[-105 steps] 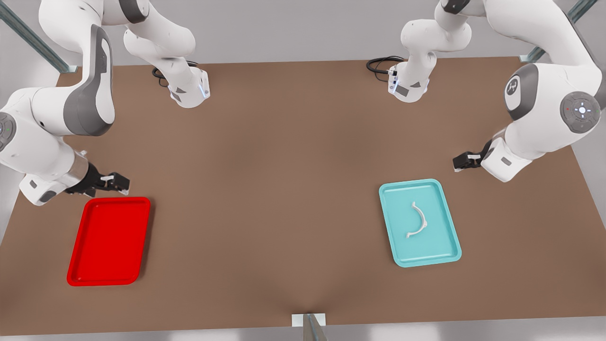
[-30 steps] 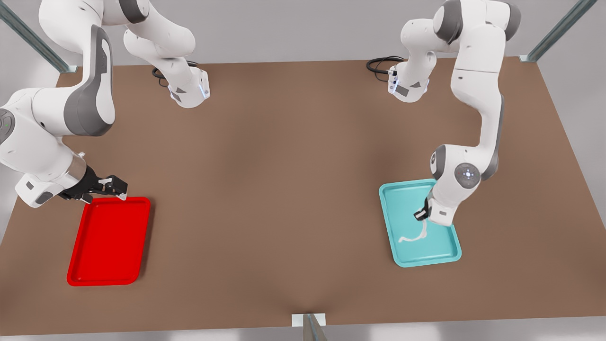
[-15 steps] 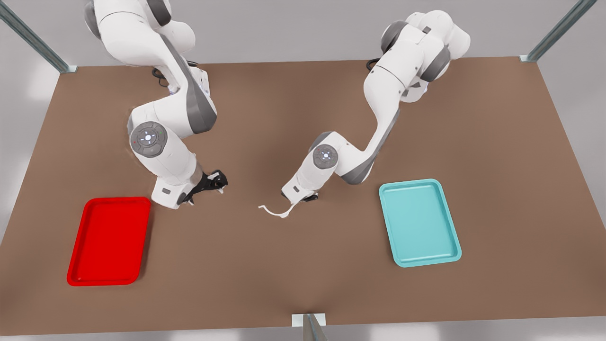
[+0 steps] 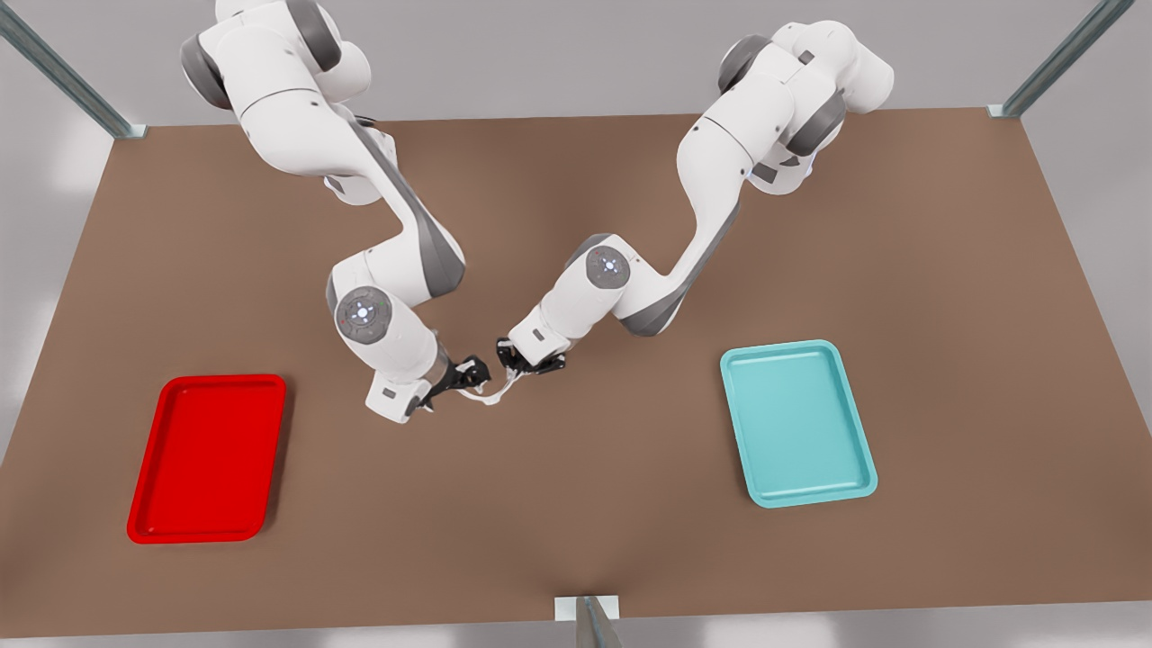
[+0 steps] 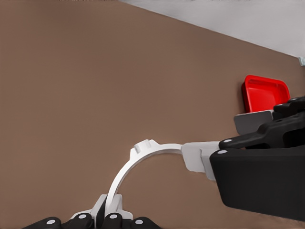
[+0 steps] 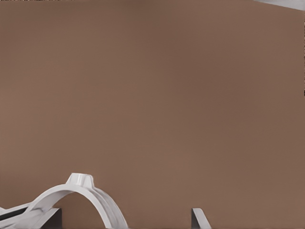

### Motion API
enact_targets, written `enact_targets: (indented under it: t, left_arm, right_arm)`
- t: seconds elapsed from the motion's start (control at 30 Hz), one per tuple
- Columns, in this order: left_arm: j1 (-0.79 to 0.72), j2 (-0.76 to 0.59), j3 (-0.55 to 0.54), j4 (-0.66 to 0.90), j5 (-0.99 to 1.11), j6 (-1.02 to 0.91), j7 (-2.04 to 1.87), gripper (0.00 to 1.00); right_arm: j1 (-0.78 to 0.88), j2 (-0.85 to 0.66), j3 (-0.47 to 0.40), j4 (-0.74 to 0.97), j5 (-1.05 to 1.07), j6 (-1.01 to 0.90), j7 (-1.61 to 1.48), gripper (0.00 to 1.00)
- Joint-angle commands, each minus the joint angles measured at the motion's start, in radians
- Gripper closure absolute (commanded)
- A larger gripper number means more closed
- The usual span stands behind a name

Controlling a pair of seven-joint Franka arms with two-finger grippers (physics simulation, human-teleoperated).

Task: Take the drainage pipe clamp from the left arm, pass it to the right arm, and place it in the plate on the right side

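Item: clamp (image 4: 493, 390), a thin white half-ring with a flat tab at each end, held in the air above the table (image 4: 630, 504) at its middle, between the two grippers and well apart from both trays. Holder: left gripper (image 4: 529, 362), on the arm at the front view's right, its jaws clamped on one end tab (in the left wrist view you can see the tab pinched between the fingertips, with the arc rising away from them). Receiver: right gripper (image 4: 468, 373), on the arm at the front view's left, placed at the other end of the arc. Its jaws are apart, and the right wrist view shows one finger on either side of the strip, neither yet closed on it. Destination: red tray (image 4: 207, 379), on the front view's left and empty. The teal tray (image 4: 796, 346) at the other side is also empty. Handling, as a judgement: you should expect the piece to be light and fairly stiff, but thin enough to pivot or flex when it is held by one tab alone. Its smooth surface offers little to grip. Take hold on the free flat tab or the strip just next to it, with the pads square to the flat faces. Close fully there before you let the left jaws open, or the ring may swing and drop short of the tray.
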Motion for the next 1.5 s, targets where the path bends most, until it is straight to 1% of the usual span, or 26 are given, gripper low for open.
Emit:
enact_targets:
  t: [0.0, 0.03, 0.07, 0.33, 0.37, 0.4, 0.43, 0.5, 0.63, 0.67, 0.7, 0.9, 1.0, 1.1, 1.17, 1.27, 1.3, 1.33, 1.4, 1.43, 1.47]
  left_arm:
    - [-0.001, -0.002, 0.000, 0.001, -0.004, 0.016, -0.011, 0.79]
    - [-0.001, -0.002, 0.000, 0.001, -0.004, 0.016, -0.011, 0.79]
    - [-0.001, -0.002, 0.000, 0.001, -0.004, 0.016, -0.011, 0.79]
    - [-0.001, -0.005, 0.001, -0.001, -0.005, 0.013, -0.012, 0.79]
    - [-0.001, -0.005, 0.001, -0.001, -0.005, 0.013, -0.011, 0.79]
    - [-0.001, -0.005, 0.000, -0.001, -0.005, 0.013, -0.012, 0.79]
    - [-0.001, -0.005, 0.000, -0.001, -0.005, 0.013, -0.012, 0.79]
    - [-0.001, -0.005, 0.001, -0.001, -0.004, 0.013, -0.012, 0.79]
    - [-0.001, -0.006, 0.001, -0.001, -0.005, 0.011, -0.011, 0.79]
    - [0.000, -0.006, 0.000, -0.001, -0.013, 0.013, -0.012, 0.76]
    - [0.000, -0.006, 0.000, -0.001, -0.010, 0.013, -0.012, 0.00]
    - [0.003, -0.035, -0.003, -0.001, -0.013, -0.070, -0.014, 0.00]
    - [0.023, -0.097, -0.008, 0.001, -0.044, -0.188, -0.012, 0.00]
    - [0.098, -0.149, -0.012, 0.001, -0.045, -0.341, 0.080, 0.00]
    - [0.287, -0.181, -0.115, 0.001, -0.044, -0.524, 0.258, 0.00]
    - [0.483, -0.232, -0.107, 0.001, -0.033, -0.829, 0.476, 0.00]
    - [0.548, -0.242, -0.103, 0.001, 0.030, -0.888, 0.480, 0.00]
    - [0.592, -0.255, -0.104, 0.001, 0.147, -0.906, 0.503, 0.00]
    - [0.710, -0.261, -0.107, 0.001, 0.153, -0.897, 0.566, 0.00]
    - [0.755, -0.290, -0.104, 0.001, 0.153, -0.892, 0.603, 0.00]
    - [0.778, -0.346, -0.091, 0.001, 0.153, -0.905, 0.602, 0.00]
  right_arm:
    - [-0.044, -0.008, 0.045, -0.027, 0.003, 0.061, -0.052, 0.00]
    - [-0.133, -0.019, 0.141, -0.067, 0.003, 0.069, -0.050, 0.00]
    - [-0.159, -0.016, 0.170, -0.075, 0.002, 0.069, -0.052, 0.00]
    - [-0.157, -0.007, 0.181, -0.138, -0.001, 0.095, -0.053, 0.00]
    - [-0.153, -0.007, 0.181, -0.139, -0.001, 0.110, -0.052, 0.27]
    - [-0.153, -0.007, 0.181, -0.139, -0.004, 0.117, -0.053, 0.56]
    - [-0.153, -0.007, 0.181, -0.138, -0.004, 0.118, -0.053, 0.72]
    - [-0.153, -0.007, 0.181, -0.136, -0.004, 0.130, -0.050, 0.79]
    - [-0.156, -0.007, 0.181, -0.127, -0.004, 0.146, -0.046, 0.79]
    - [-0.156, -0.007, 0.181, -0.127, -0.004, 0.146, -0.046, 0.79]
    - [-0.156, -0.007, 0.181, -0.127, -0.004, 0.147, -0.046, 0.79]
    - [-0.160, -0.008, 0.181, -0.127, -0.001, 0.160, -0.047, 0.79]
    - [-0.162, -0.013, 0.181, -0.119, 0.002, 0.160, -0.036, 0.79]
    - [-0.223, -0.057, 0.179, -0.141, -0.004, 0.126, -0.052, 0.79]
    - [-0.289, -0.115, 0.179, -0.205, -0.029, 0.104, -0.055, 0.79]
    - [-0.435, -0.195, 0.179, -0.337, -0.038, 0.117, -0.138, 0.79]
    - [-0.486, -0.208, 0.181, -0.374, -0.038, 0.140, -0.159, 0.79]
    - [-0.541, -0.209, 0.181, -0.405, -0.061, 0.172, -0.193, 0.79]
    - [-0.628, -0.178, 0.179, -0.405, -0.093, 0.178, -0.277, 0.79]
    - [-0.676, -0.148, 0.179, -0.403, -0.115, 0.203, -0.312, 0.79]
    - [-0.720, -0.110, 0.179, -0.398, -0.122, 0.236, -0.363, 0.79]
